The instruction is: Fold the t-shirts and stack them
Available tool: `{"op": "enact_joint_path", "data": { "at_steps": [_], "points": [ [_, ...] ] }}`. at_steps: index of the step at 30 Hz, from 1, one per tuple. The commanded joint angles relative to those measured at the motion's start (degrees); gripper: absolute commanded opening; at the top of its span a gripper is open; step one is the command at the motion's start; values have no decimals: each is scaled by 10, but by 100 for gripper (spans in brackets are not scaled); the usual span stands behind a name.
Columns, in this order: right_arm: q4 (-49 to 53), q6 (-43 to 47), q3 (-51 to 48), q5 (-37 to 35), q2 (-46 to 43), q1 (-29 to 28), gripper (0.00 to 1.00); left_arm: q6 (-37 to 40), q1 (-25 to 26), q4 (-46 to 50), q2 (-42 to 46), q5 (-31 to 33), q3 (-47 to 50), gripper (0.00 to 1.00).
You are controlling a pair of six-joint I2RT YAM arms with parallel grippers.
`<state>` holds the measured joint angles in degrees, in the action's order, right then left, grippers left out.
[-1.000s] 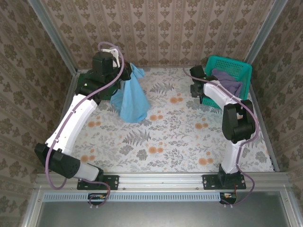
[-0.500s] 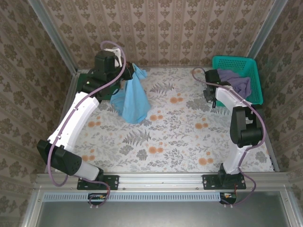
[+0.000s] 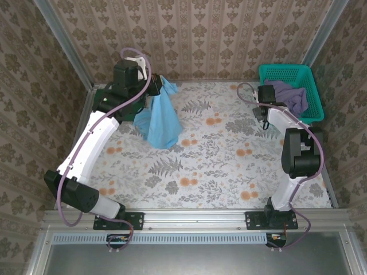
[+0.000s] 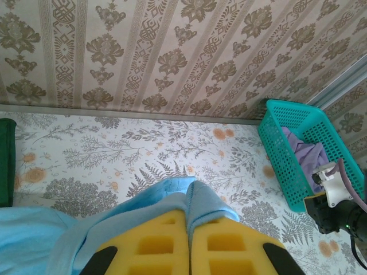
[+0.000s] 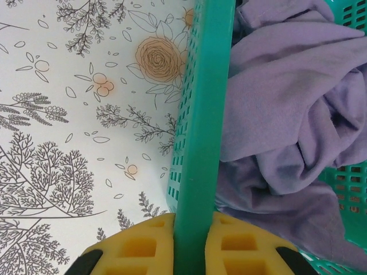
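pinching light blue t-shirt (image 3: 162,117) with left gripper (image 4: 189,224) near far-left corner, clamping basket rim (image 5: 198,114) with right gripper (image 5: 190,230), tabletop (image 3: 218,166) middle lying open.

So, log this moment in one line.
left gripper: shut on blue t-shirt | right gripper: shut on basket | purple t-shirt: in basket

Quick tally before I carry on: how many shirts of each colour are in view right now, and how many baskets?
light blue t-shirt: 1
dull purple t-shirt: 1
dark green t-shirt: 1
teal basket: 1
Total: 4
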<state>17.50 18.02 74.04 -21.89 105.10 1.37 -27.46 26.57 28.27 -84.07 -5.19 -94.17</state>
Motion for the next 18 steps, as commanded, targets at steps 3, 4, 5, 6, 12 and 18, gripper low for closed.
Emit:
{"op": "enact_joint_path", "data": {
  "at_steps": [3, 4, 5, 6, 12, 18],
  "points": [
    [-29, 20, 19, 3, 45, 16, 18, 3, -1, 11, 0, -14, -33, 0],
    [-32, 20, 16, -6, 42, 17, 22, 5, 0, 12, -1, -15, -35, 0],
    [-38, 20, 11, -10, 36, 17, 26, 5, 0, 14, -3, -17, -38, 0],
    [-45, 18, 6, -10, 28, 17, 29, 7, 0, 16, -4, -20, -39, 0],
    [-70, 7, -18, -41, 0, 16, 48, 7, 11, 20, -19, -31, -47, 0],
    [-62, -27, -22, -78, -30, 10, 54, 3, 25, 18, -30, -41, -55, 0]
  ]
}}
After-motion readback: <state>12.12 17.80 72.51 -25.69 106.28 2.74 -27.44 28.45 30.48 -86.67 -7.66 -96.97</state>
